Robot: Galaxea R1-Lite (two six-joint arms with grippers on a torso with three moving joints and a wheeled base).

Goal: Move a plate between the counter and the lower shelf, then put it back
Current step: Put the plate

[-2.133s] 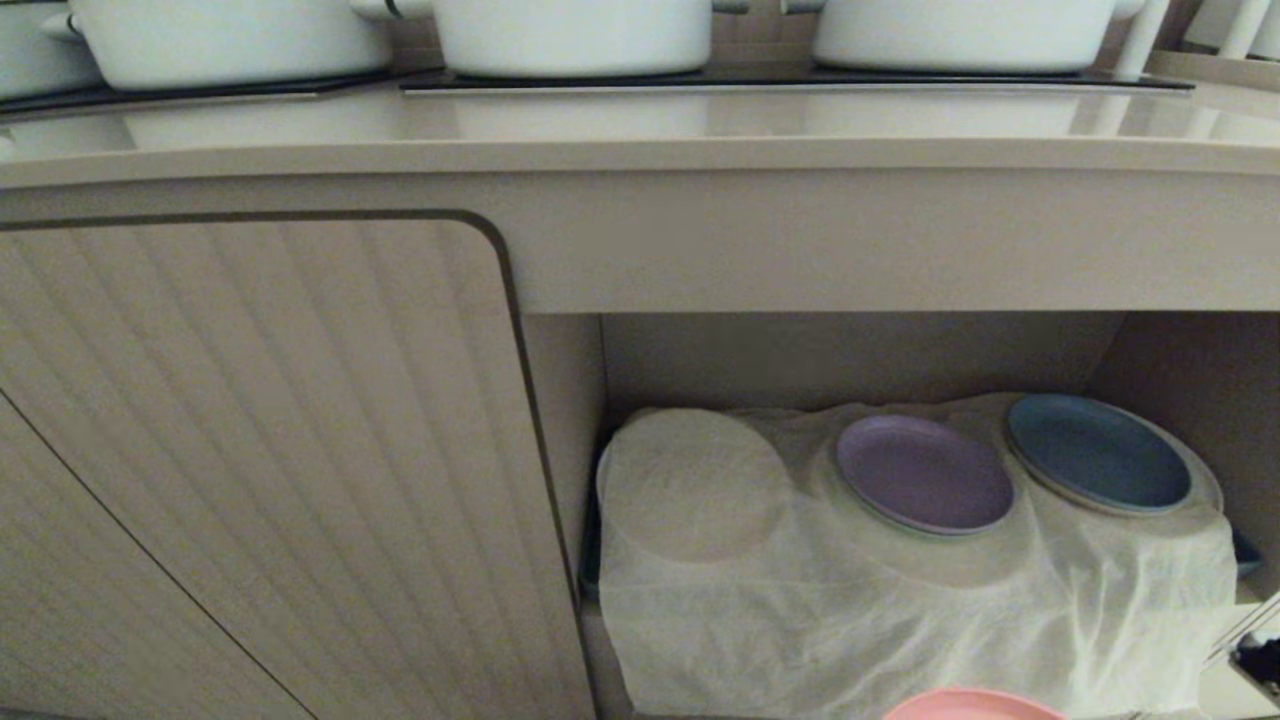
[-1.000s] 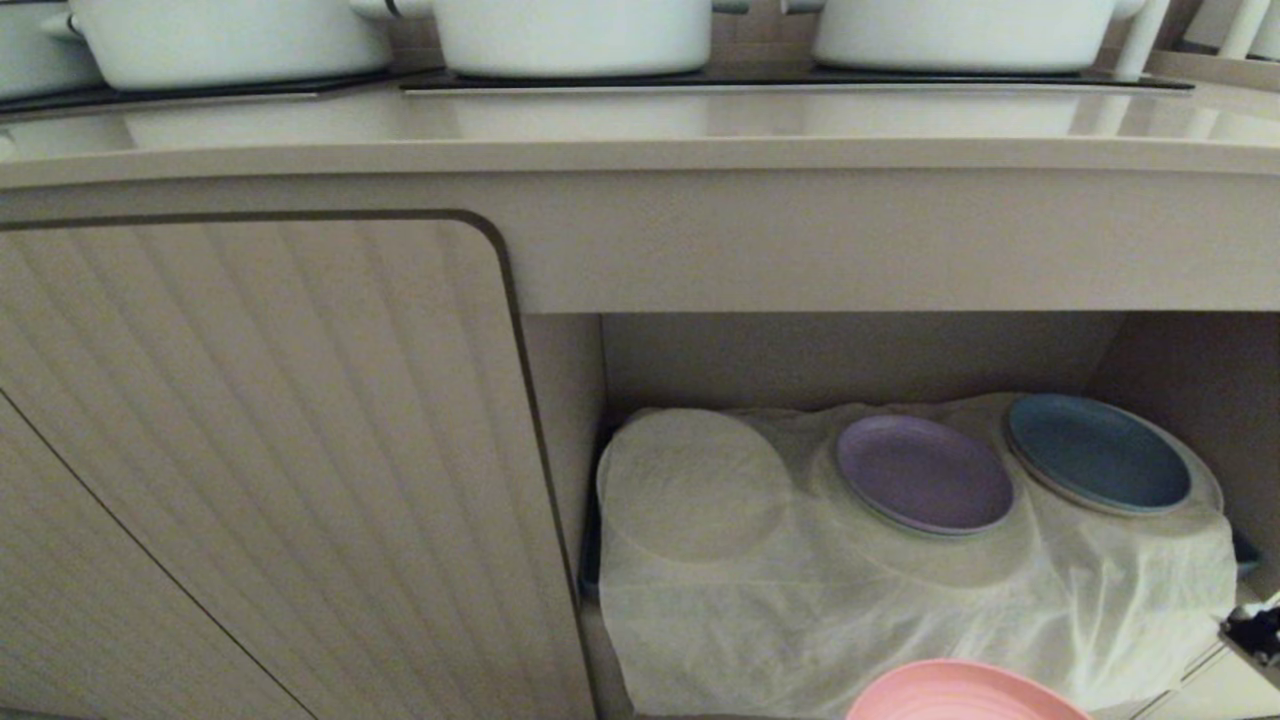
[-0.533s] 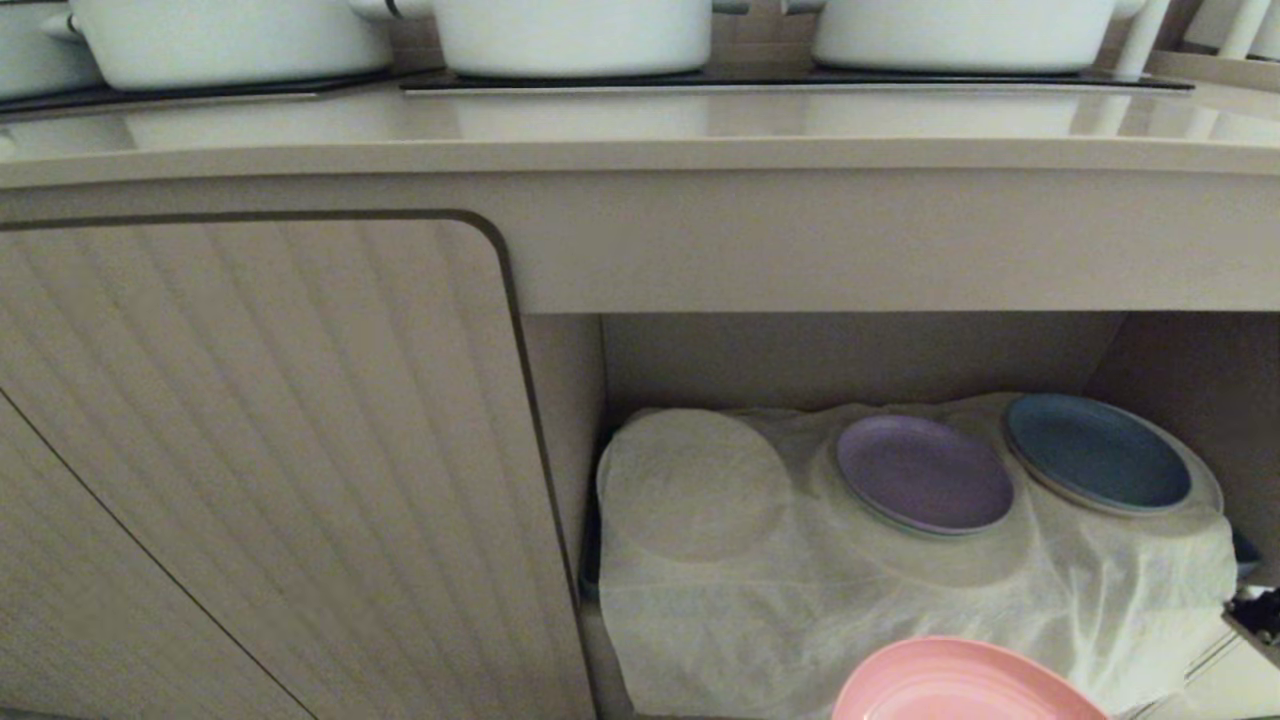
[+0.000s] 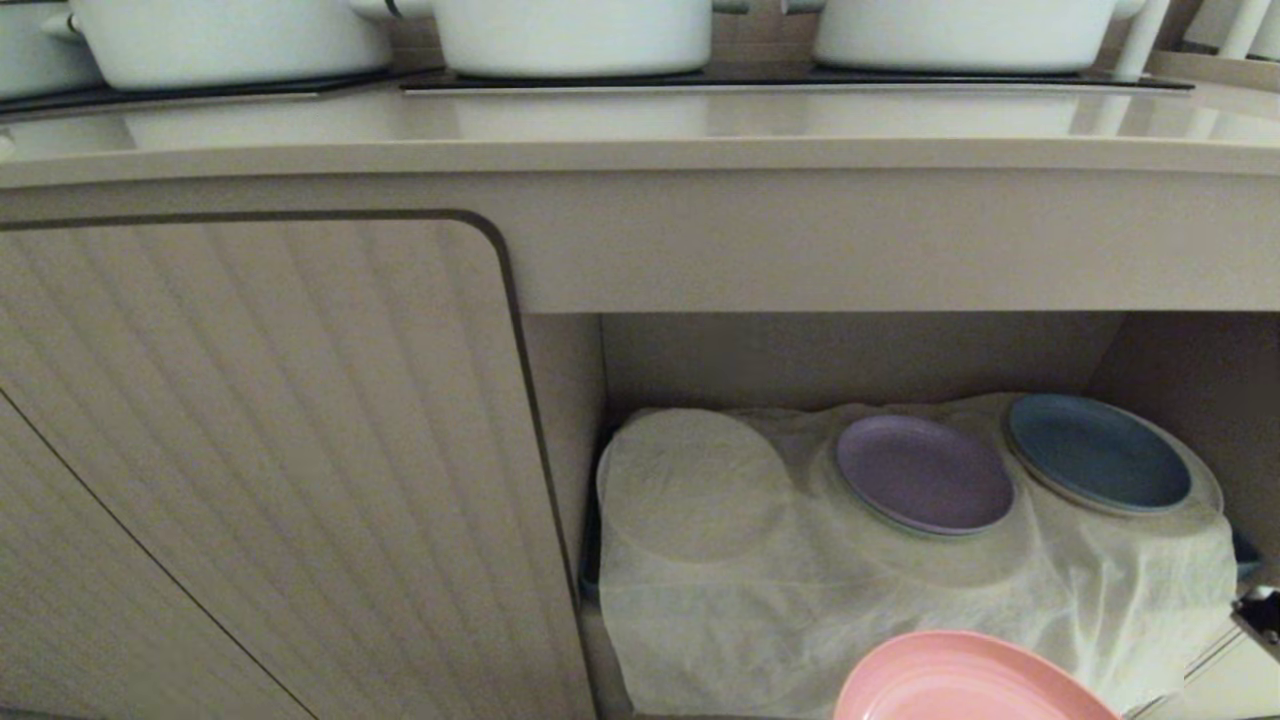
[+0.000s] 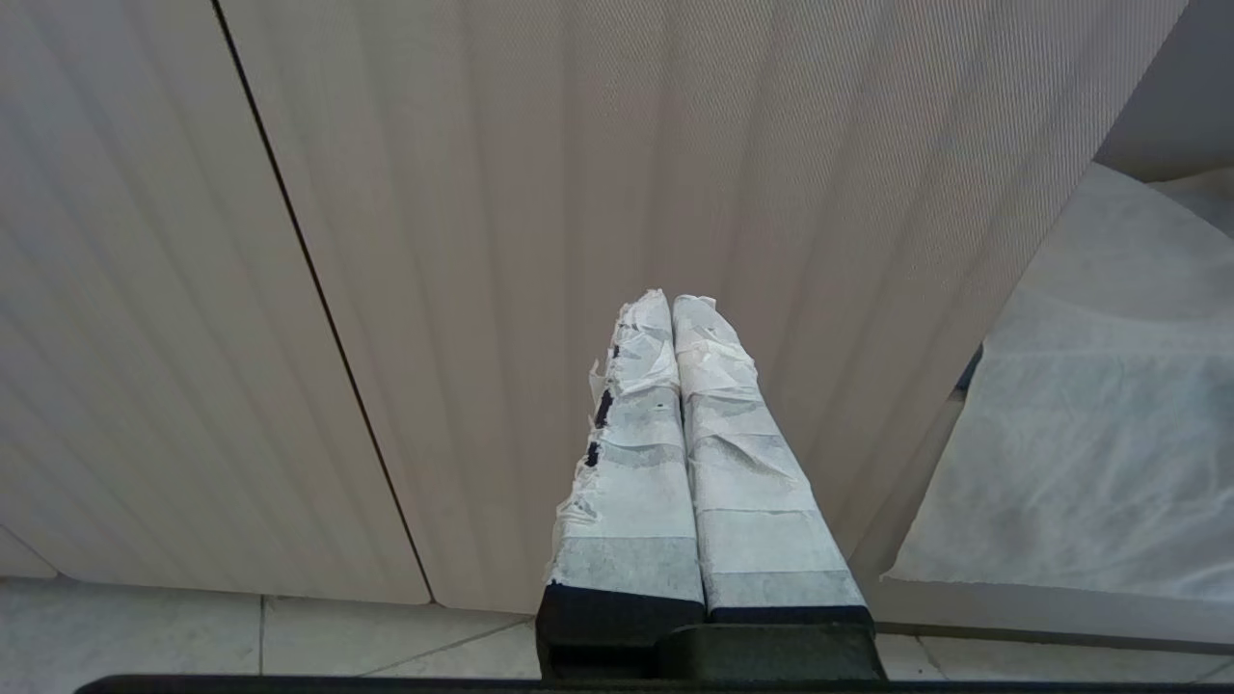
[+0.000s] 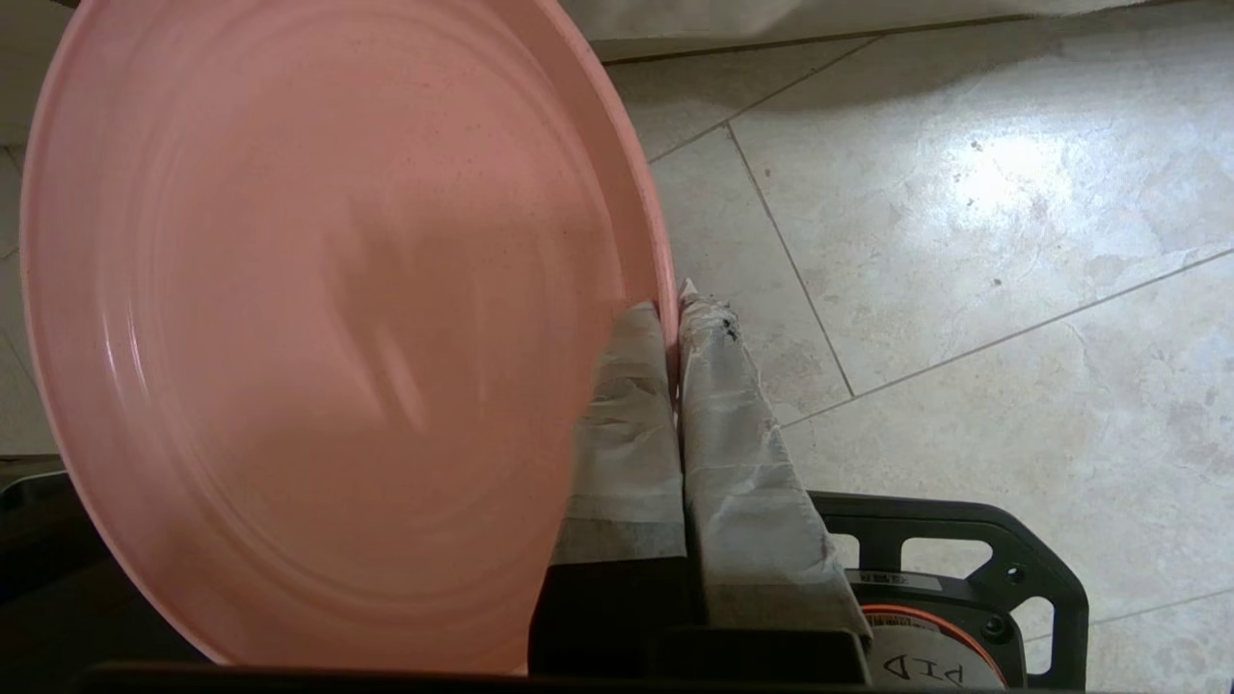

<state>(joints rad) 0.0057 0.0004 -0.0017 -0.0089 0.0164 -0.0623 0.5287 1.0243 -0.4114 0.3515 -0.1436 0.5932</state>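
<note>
The pink plate (image 4: pixel 975 678) shows more of itself at the bottom edge of the head view than it did two seconds ago, when only a sliver of rim peeked in at about 5 o'clock; it has climbed steadily into view while the cupboard, cloth and pots have kept their places, so the plate has risen, not the camera. I judge this to be the lift out of the lower shelf (image 4: pixel 850 360) area toward the counter (image 4: pixel 640 125), with the worktop's thick front edge still to be cleared above.

The right gripper (image 6: pixel 678 318) is fully closed on the plate's rim, one taped finger on the inner face and one behind, pinching the edge at about 3 o'clock of the plate as the right wrist view shows it. The plate hangs free over the tiled floor (image 6: pixel 964 241), in front of the draped white cloth (image 4: pixel 800 620) and touching nothing else I can see. On the cloth behind it, the purple plate (image 4: pixel 925 473) and blue plate (image 4: pixel 1097 452) sit at about 12 and 1 o'clock from the pink one.

The left gripper (image 5: pixel 672 306) is parked with its fingers pressed together and empty, facing the ribbed cabinet door (image 5: pixel 482 241).
</note>
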